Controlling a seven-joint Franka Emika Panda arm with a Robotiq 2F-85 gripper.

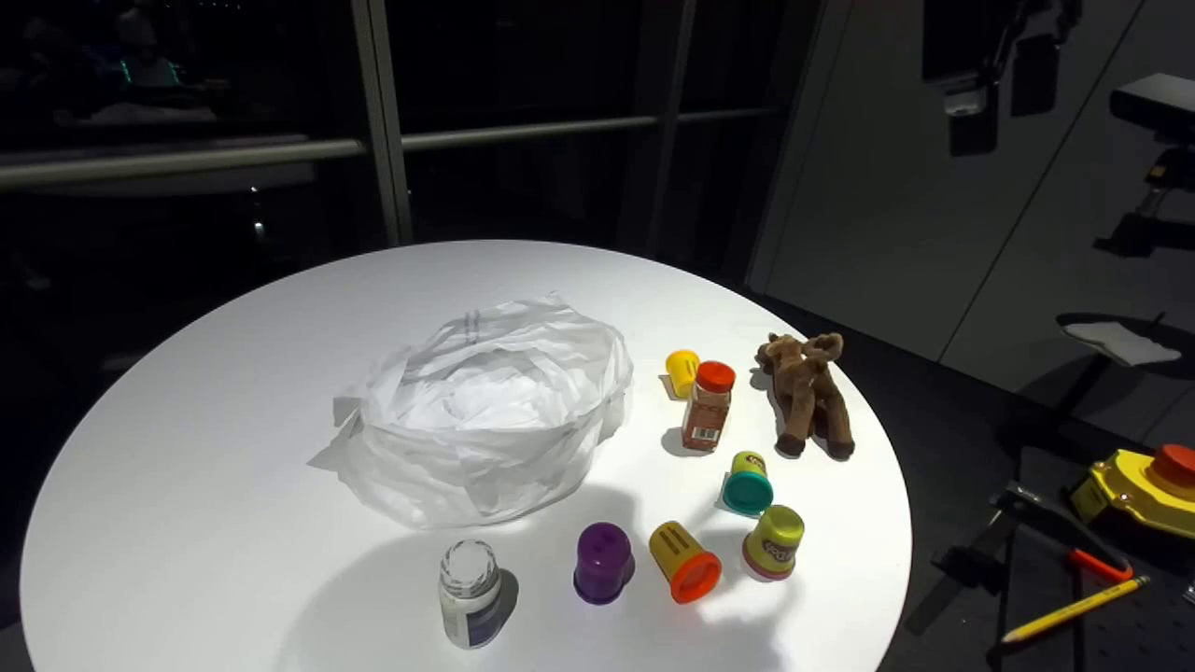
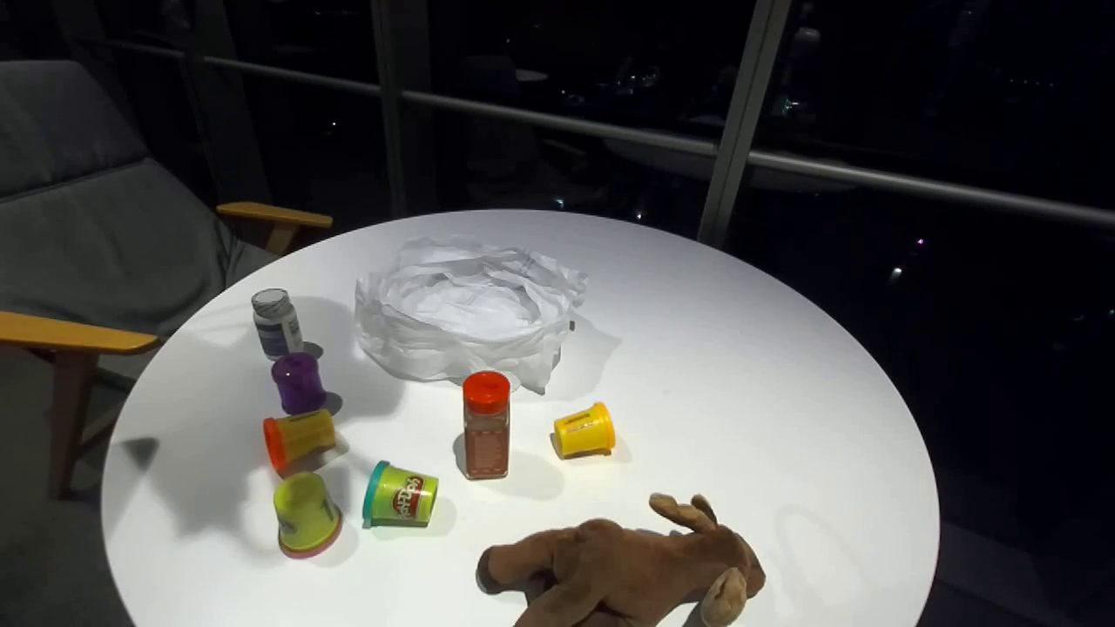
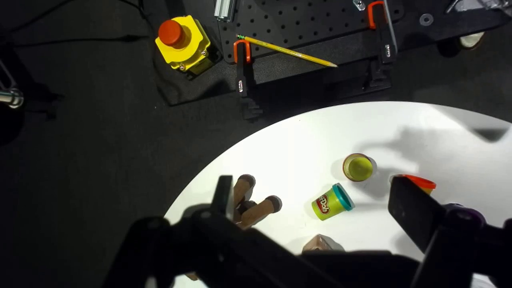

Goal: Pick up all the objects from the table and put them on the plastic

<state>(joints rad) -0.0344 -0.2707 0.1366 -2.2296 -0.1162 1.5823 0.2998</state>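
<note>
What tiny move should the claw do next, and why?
Probably ease the claw down toward the teal-lidded tub. In the wrist view, the tub shows between the claw's wide-open jaws, which hold nothing, and it lies on its side on the table, outside the plastic.

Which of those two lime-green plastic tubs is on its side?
The teal-lidded lime-green plastic tub is the one on its side. The reddish-lidded lime-green plastic tub stands upside down, lid at the bottom.

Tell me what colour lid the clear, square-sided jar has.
Red: its round lid shows best in an exterior view.
</note>
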